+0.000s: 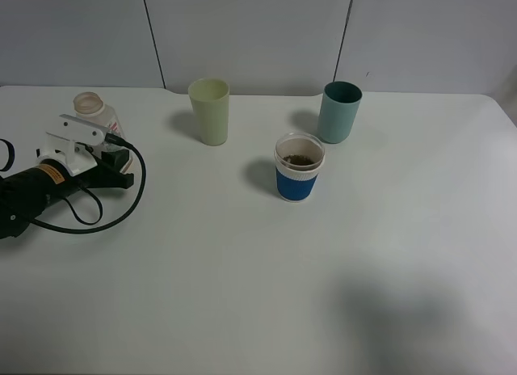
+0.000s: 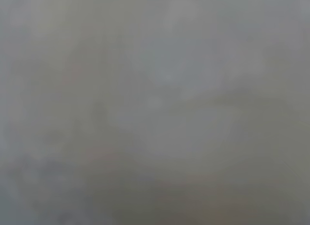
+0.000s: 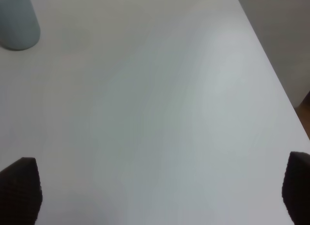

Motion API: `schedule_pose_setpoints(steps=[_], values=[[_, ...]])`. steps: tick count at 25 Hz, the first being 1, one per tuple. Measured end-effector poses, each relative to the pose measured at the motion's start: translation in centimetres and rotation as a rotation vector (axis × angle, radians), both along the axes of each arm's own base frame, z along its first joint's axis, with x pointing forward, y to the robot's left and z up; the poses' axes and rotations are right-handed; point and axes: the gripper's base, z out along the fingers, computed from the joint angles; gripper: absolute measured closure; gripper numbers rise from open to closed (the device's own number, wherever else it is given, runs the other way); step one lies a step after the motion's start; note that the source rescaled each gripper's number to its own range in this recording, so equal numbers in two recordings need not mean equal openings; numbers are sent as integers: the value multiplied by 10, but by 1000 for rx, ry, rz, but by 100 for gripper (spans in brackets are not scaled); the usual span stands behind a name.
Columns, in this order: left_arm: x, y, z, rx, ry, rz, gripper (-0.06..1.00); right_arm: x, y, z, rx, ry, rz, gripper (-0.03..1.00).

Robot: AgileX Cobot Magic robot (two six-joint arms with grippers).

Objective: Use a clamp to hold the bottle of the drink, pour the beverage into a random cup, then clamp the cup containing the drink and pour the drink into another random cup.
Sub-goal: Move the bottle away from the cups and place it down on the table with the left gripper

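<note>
The clear drink bottle [image 1: 95, 110] with an open pinkish neck stands at the table's far left. My left gripper [image 1: 118, 170] is right in front of it, fingers pointing right; it is shut and does not hold the bottle. The left wrist view is a grey blur. A blue cup with a white rim [image 1: 299, 168] holds brown drink at the middle. A pale green cup [image 1: 210, 110] and a teal cup [image 1: 339, 111] stand behind it; the teal cup also shows in the right wrist view [image 3: 17, 21]. My right gripper [image 3: 160, 196] is open and empty over bare table.
The white table [image 1: 258, 294] ends at the right [image 3: 276, 79]. A black cable [image 1: 121, 217] loops from the left arm over the table. A shadow lies at the front right [image 1: 404, 318].
</note>
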Motion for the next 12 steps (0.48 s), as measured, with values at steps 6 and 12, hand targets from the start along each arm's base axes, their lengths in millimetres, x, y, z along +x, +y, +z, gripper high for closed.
schedule_pose_setpoints(steps=[6, 12], values=[[0, 0, 0, 0, 0, 0, 94, 0, 0, 0, 0, 0, 0, -3], [0, 0, 0, -6, 2, 2, 73, 0, 0, 0, 0, 0, 0, -3]])
